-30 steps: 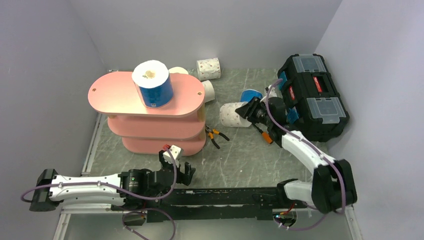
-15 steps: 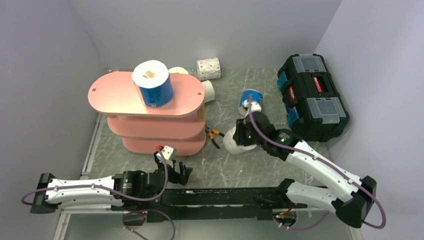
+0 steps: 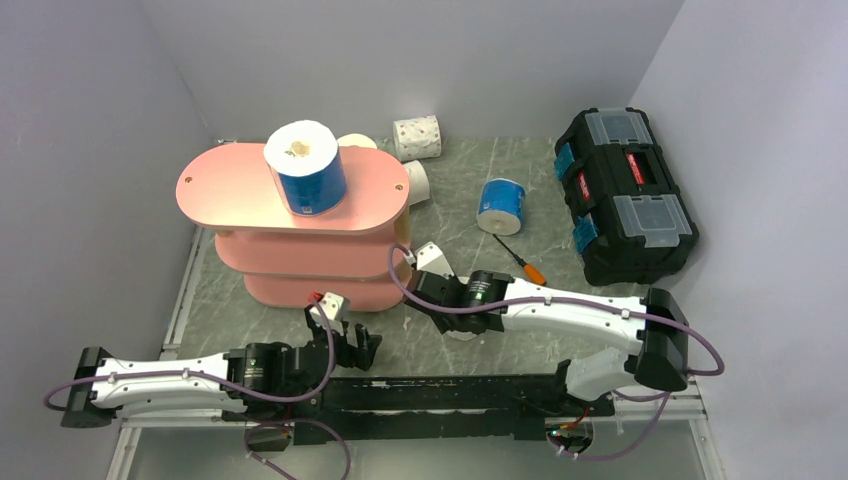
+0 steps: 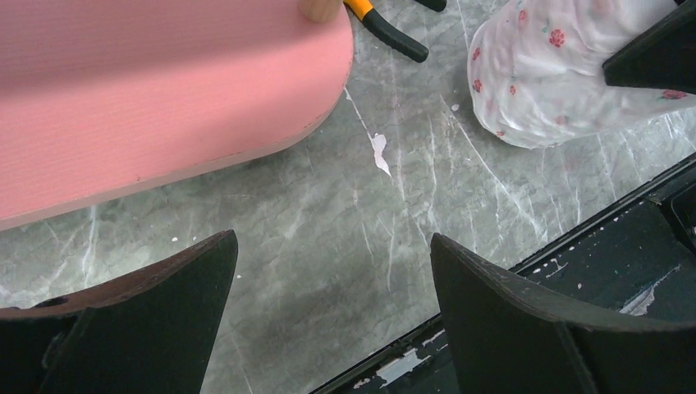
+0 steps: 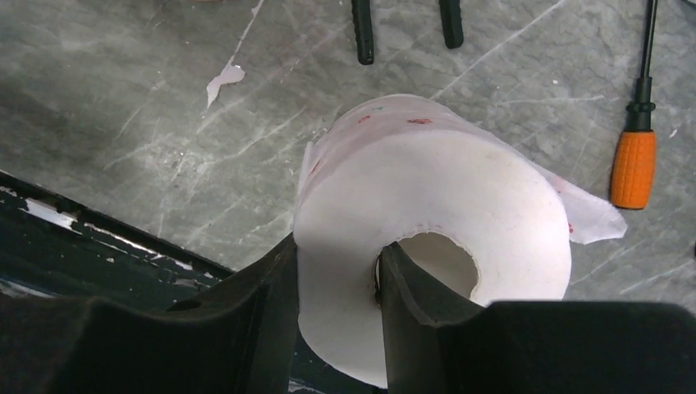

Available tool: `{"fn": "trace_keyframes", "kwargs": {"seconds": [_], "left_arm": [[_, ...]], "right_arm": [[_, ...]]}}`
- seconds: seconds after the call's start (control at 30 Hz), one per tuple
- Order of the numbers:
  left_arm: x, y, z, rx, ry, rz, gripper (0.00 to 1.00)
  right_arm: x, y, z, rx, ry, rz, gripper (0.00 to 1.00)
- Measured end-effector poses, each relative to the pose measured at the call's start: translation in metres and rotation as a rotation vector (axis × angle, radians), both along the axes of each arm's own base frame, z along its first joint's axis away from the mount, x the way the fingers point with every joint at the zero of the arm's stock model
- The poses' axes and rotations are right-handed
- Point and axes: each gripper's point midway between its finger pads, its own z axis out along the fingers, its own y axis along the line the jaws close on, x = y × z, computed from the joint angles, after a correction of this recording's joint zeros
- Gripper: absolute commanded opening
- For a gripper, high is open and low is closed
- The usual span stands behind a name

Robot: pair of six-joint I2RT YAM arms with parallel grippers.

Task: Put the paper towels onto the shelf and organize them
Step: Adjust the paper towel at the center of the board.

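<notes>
Right wrist: right gripper (image 5: pixel 338 272) clamps speckled paper towel roll (image 5: pixel 460 197) wall w/ one finger in core, nr pink shelf (image 3: pixel 230 190); left gripper (image 4: pixel 331 250) wide, empty, over surface (image 4: pixel 271 205).

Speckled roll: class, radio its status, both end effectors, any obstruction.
Right end effector shut on speckled roll, one finger in core. Left end effector open, empty. Pliers lying by shelf.

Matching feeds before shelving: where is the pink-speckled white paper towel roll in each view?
Top external: pink-speckled white paper towel roll mostly hidden under the right arm, centre.
Left wrist: top right.
Right wrist: centre, right gripper pinching its wall.
Shared landmark: black base rail beside it.
</notes>
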Motion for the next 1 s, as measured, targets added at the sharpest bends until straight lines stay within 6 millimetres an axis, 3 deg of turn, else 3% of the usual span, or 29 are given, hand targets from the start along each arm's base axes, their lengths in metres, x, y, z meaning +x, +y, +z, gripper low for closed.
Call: {"fn": "trace_keyframes", "kwargs": {"seconds": [0.27, 0.47, 0.63, 0.73, 0.87, 1.0], "left_arm": [[0.0, 0.001, 0.002, -0.017, 0.006, 0.004, 0.94], [-0.001, 0.001, -0.003, 0.006, 0.009, 0.004, 0.94], [0.0, -0.001, -0.007, 0.031, 0.011, 0.003, 0.94], [0.0, 0.0, -0.009, 0.039, 0.013, 0.003, 0.94], [0.0, -0.001, -0.008, 0.034, 0.012, 0.003, 0.94], [0.0, -0.004, -0.005, 0.017, 0.01, 0.004, 0.94]], "right_arm": [[-0.002, 0.016, -0.012, 0.028, 0.026, 0.042, 0.47], [-0.011, 0.018, -0.027, 0.038, 0.073, 0.069, 0.69], [-0.013, 0.019, -0.026, 0.052, 0.084, 0.075, 0.84], [-0.013, 0.018, -0.016, 0.081, 0.069, 0.075, 0.89], [-0.002, 0.009, 0.024, 0.197, -0.032, 0.019, 0.93], [0.039, -0.029, 0.059, 0.387, -0.117, -0.247, 0.93]]}}
